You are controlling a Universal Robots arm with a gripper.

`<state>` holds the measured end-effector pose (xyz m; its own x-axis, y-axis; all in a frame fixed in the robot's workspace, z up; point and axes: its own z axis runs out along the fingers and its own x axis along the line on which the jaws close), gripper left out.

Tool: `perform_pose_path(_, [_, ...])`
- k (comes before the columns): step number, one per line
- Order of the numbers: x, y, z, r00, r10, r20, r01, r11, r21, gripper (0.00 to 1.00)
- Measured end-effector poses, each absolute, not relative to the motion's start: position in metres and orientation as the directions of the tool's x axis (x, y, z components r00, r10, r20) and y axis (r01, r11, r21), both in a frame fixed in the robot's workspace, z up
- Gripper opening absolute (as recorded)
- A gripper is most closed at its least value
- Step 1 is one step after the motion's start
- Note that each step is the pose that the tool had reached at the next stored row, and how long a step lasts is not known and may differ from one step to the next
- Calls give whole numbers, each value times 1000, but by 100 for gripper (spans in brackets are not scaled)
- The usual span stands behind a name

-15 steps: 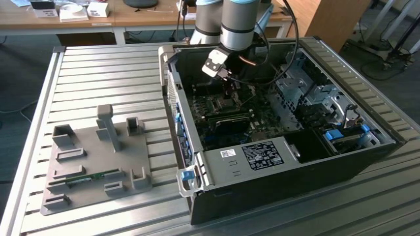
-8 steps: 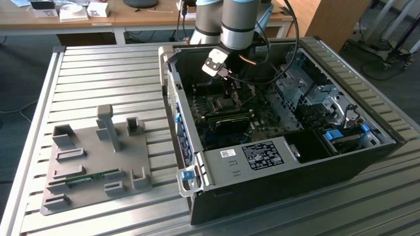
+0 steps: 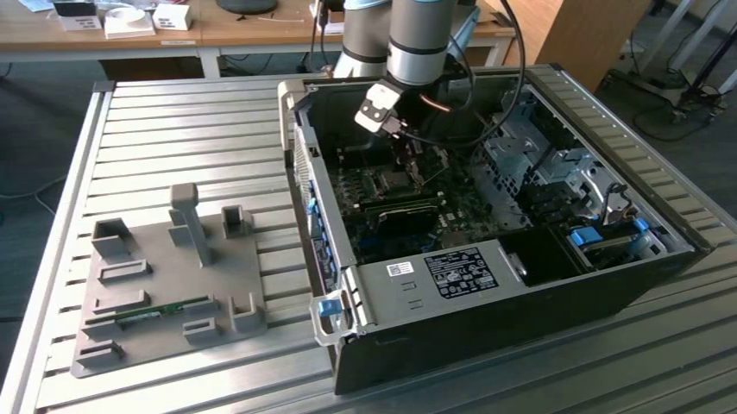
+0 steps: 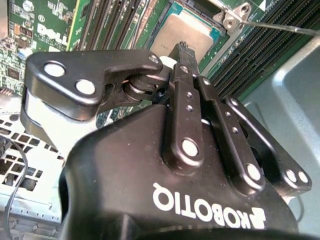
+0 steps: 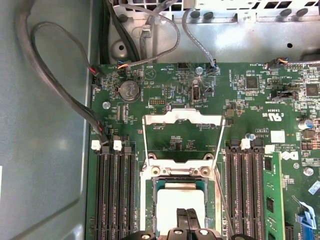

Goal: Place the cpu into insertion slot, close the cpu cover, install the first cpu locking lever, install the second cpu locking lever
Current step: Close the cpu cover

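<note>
Gripper [image 5: 187,215], pinched narrow and empty, hung over cpu [image 5: 170,197] seated in insertion slot [image 5: 148,200]; cpu cover [image 5: 182,117] lay open.

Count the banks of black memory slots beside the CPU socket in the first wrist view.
2. The first bank and the second bank flank the insertion slot on opposite sides; the second bank adjoins a green memory module. Both run past the picture's edge.

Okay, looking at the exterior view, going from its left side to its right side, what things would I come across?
Grey fixture plate → blue latch at the computer case's corner → white label on the grey cover inside the case → blue clip near the case's far side.
</note>
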<state>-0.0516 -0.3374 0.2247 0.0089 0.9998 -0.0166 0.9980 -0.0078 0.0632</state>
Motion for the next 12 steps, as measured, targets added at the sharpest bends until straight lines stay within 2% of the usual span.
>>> perform_pose_path(12, [-52,-337,228,9,1000,-18,998,-8,63,10])
